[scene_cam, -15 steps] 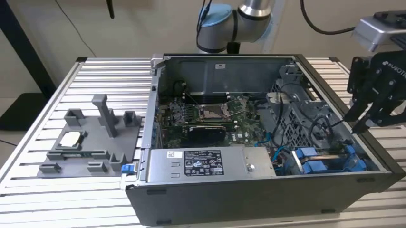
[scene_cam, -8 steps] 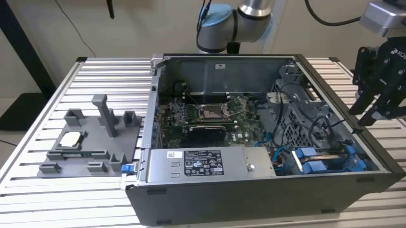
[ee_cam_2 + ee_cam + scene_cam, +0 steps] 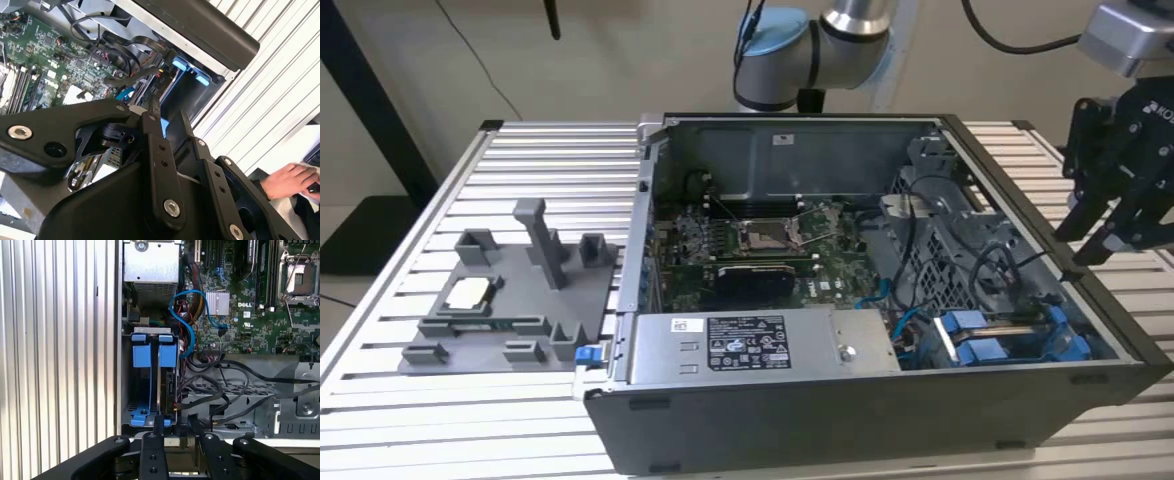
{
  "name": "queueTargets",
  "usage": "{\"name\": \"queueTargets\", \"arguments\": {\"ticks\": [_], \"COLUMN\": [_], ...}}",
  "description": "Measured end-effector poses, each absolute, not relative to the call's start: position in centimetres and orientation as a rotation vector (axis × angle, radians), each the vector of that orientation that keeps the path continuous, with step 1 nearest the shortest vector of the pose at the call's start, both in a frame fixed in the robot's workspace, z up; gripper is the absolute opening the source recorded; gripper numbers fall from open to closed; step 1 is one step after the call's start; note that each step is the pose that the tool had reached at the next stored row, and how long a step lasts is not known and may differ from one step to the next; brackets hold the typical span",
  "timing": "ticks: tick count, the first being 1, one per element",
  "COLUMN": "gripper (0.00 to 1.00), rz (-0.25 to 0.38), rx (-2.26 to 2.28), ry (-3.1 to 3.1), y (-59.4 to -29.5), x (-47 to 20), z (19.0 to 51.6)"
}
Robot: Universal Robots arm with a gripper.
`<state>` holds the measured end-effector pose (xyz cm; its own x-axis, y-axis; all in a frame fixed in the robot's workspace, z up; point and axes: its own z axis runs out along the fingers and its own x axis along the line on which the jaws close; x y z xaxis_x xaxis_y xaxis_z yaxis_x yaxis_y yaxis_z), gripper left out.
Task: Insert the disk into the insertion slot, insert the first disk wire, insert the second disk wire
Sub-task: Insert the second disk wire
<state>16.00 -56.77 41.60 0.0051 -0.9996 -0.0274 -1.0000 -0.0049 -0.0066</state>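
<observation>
Fingers hang released and empty just beside the drive bay, where the disk in its blue carrier seems already seated on edge; wiring it well, I judge, means threading past the loose black cables, over a ribbed aluminium bench by a beige wall.

The black end effector was cut off by the exterior view's right edge. In the second wrist view its linkage hid much of the grey sheet-metal drive bay, and a person's hand was cropped at the edge.
</observation>
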Motion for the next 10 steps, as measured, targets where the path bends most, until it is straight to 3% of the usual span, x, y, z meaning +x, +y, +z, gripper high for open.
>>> {"name": "queueTargets", "arguments": {"ticks": [10], "gripper": [0.33], "rz": [0.025], "rx": [-2.211], "ry": [2.200], "y": [-56.8], "x": [17.3], "z": [41.6]}}
